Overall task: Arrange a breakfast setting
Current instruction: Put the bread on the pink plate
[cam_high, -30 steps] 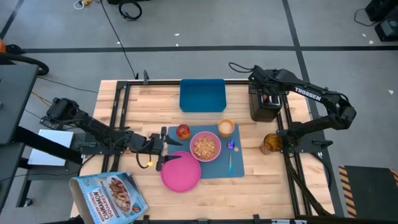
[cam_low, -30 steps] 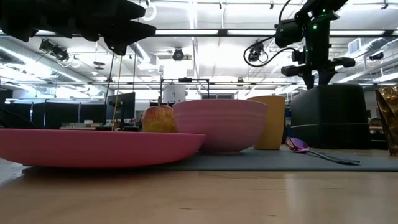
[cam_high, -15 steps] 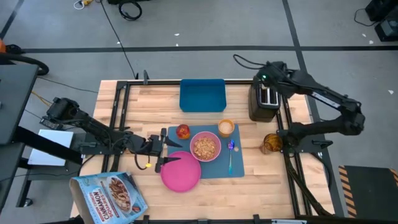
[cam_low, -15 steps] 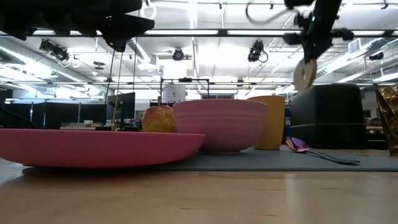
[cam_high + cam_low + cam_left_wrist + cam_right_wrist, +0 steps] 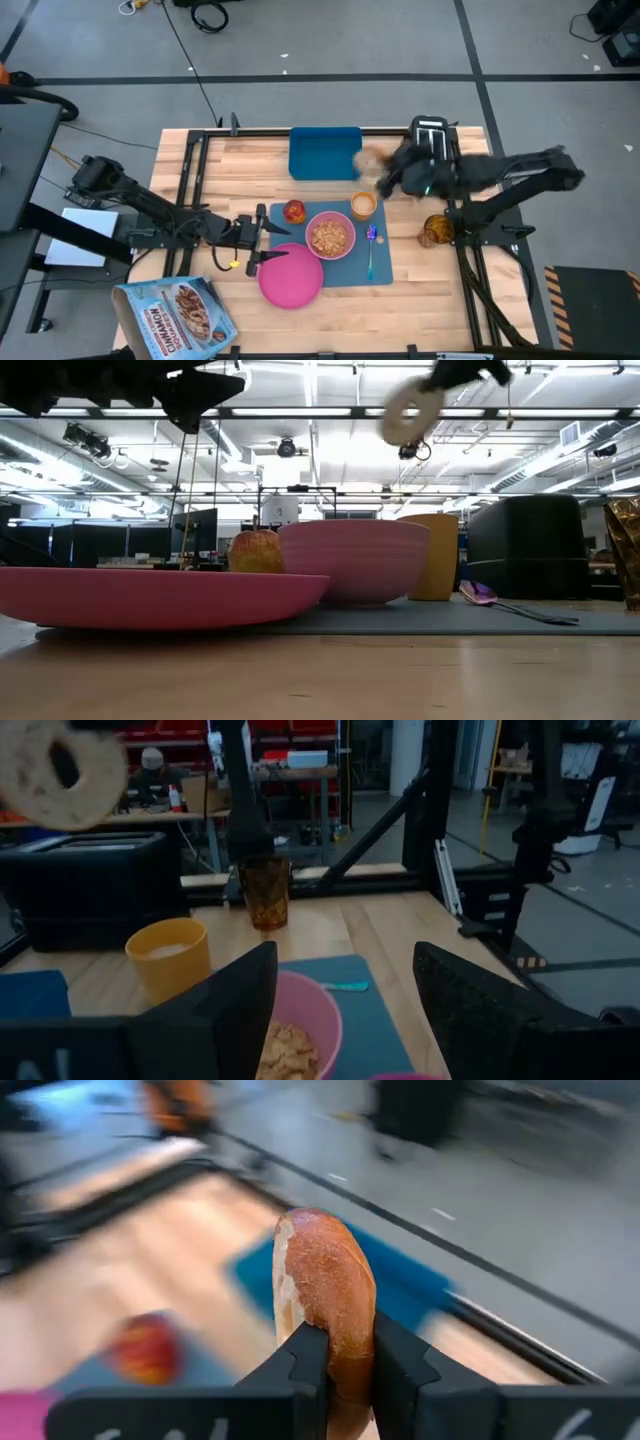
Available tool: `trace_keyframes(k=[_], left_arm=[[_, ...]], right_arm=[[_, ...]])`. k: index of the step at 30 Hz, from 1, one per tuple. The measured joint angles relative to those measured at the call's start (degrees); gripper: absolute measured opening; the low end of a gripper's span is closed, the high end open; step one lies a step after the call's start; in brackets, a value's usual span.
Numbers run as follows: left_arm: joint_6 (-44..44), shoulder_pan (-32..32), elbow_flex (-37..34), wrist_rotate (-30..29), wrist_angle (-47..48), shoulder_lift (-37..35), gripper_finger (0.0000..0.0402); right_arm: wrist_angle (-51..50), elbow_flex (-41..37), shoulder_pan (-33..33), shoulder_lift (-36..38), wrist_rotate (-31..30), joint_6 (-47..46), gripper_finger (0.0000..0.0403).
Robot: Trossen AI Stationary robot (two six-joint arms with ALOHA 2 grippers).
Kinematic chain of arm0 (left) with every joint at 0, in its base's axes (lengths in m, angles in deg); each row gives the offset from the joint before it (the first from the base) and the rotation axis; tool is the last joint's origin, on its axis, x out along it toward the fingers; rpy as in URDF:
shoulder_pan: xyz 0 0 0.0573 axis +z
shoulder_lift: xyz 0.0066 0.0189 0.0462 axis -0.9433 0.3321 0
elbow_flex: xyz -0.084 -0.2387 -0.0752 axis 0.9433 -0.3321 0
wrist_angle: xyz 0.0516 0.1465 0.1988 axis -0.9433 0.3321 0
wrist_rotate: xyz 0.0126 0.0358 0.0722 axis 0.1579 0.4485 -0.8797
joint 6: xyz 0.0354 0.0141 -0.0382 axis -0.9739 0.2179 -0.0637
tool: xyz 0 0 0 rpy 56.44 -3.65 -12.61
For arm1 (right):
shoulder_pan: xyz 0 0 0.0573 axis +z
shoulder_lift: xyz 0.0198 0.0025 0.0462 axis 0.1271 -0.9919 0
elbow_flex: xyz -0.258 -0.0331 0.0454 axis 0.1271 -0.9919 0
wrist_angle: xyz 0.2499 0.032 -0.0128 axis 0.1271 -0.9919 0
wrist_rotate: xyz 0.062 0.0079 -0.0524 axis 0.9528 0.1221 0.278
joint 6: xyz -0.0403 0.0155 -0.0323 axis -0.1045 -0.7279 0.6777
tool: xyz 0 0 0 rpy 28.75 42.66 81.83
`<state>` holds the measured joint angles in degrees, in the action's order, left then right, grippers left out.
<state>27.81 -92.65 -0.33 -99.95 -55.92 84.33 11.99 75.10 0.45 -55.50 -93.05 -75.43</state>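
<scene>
The slate-blue mat (image 5: 385, 272) holds the pink bowl (image 5: 330, 235) with cereal, the orange cup (image 5: 363, 205), the red apple (image 5: 294, 211) and the teal-handled spoon (image 5: 371, 252). The pink plate (image 5: 292, 278) lies partly on the mat's near left corner. My right gripper (image 5: 337, 1348) is shut on the bagel half (image 5: 372, 160), in the air just beyond the cup; the bagel half also shows in the low view (image 5: 408, 412) and in the left wrist view (image 5: 62, 775). My left gripper (image 5: 262, 238) is open and empty above the plate's left rim. My right gripper pinches the bagel half between its two fingers, one on each flat face, at the edge nearest the wrist (image 5: 335, 1365). The bagel half stands edge-on out of the fingers, with its crust (image 5: 340, 1270) showing. It is lifted clear, high above the table.
The black toaster (image 5: 430, 130) stands at the far right, partly under my right arm. A bright blue tray (image 5: 325, 152) lies at the far middle. An amber glass (image 5: 435, 231) stands right of the mat. A cereal box (image 5: 175, 315) lies at the near left corner.
My right gripper has gone up from the toaster with the bagel half, then swung fast toward the table's left. The bagel half is now lifted clear, over the table between the tray and the cup.
</scene>
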Motion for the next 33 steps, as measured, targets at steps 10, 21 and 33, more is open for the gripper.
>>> trace_keyframes(k=[10, 21, 33], left_arm=[[-3.11, -9.96, 0.02, 0.0, 5.78, -3.71, 0.0242], [-6.21, -17.78, 0.02, -0.14, 0.02, -3.71, 0.0242], [-5.84, -18.71, 0.02, -0.09, 0.1, -3.71, 0.0242]], right_arm=[[28.21, 0.0, 14.79, -18.92, 4.16, 11.51, 0.0056], [48.64, 1.34, 20.39, -35.8, 18.32, 22.15, 0.0056], [48.42, 13.43, 21.29, -50.09, 11.68, 47.21, 0.0056]])
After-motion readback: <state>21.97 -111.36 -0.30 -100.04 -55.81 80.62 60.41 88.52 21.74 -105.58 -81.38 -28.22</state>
